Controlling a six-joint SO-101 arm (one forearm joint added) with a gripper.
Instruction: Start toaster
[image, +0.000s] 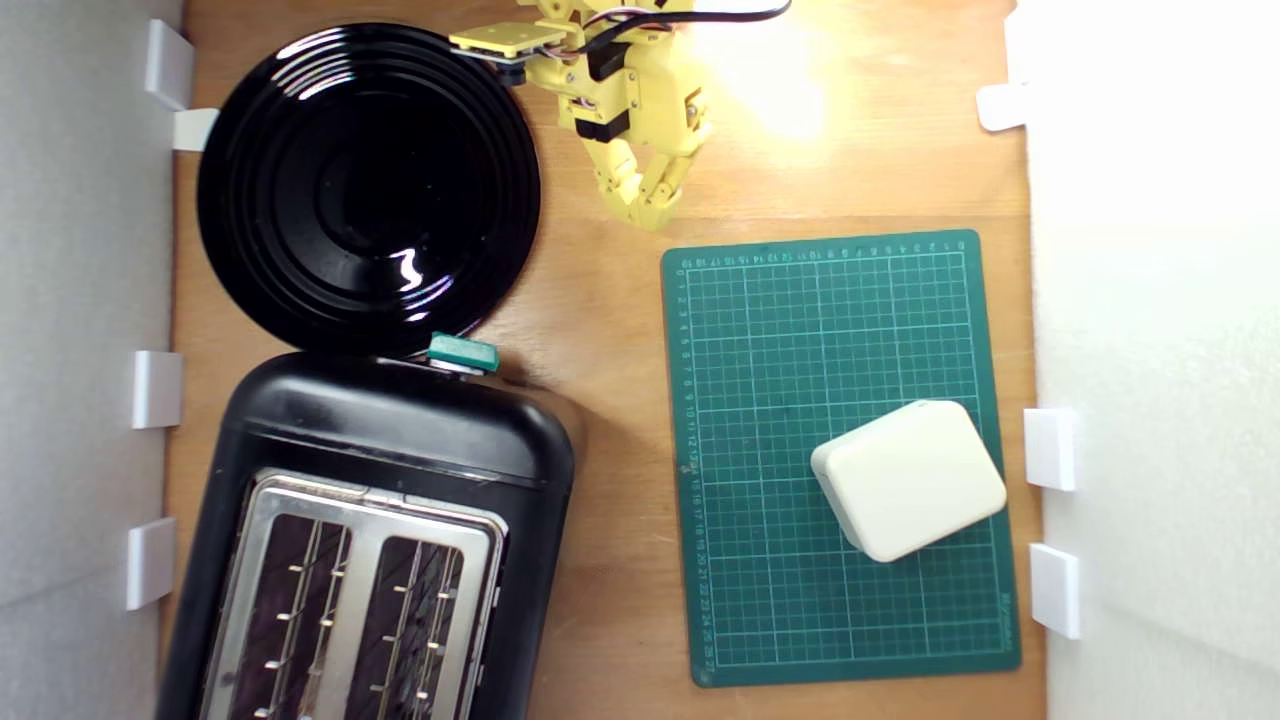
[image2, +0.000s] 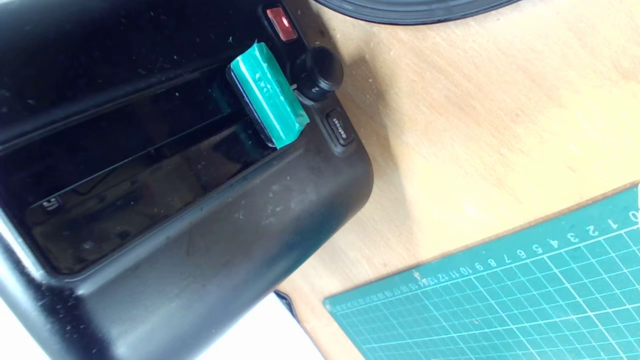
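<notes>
The toaster (image: 400, 430) is a glossy black two-slot box with a silver top plate, at the lower part of the exterior view's left. Both slots look dark, with only wire guides showing. Its teal lever (image: 462, 352) sticks out of the end that faces the round plate. My yellow gripper (image: 648, 212) hangs near the table's far edge, well away from the lever, fingers together and holding nothing. The wrist view shows the toaster (image2: 200, 240) end close up, with the teal lever (image2: 267, 95), a black knob (image2: 320, 70) and a red button (image2: 281, 22). No fingers appear there.
A round black ribbed plate (image: 368, 185) lies just beyond the toaster's lever end. A green cutting mat (image: 780, 400) covers the exterior view's right, with a cream rounded box (image: 908, 478) on it. White clips line both side walls.
</notes>
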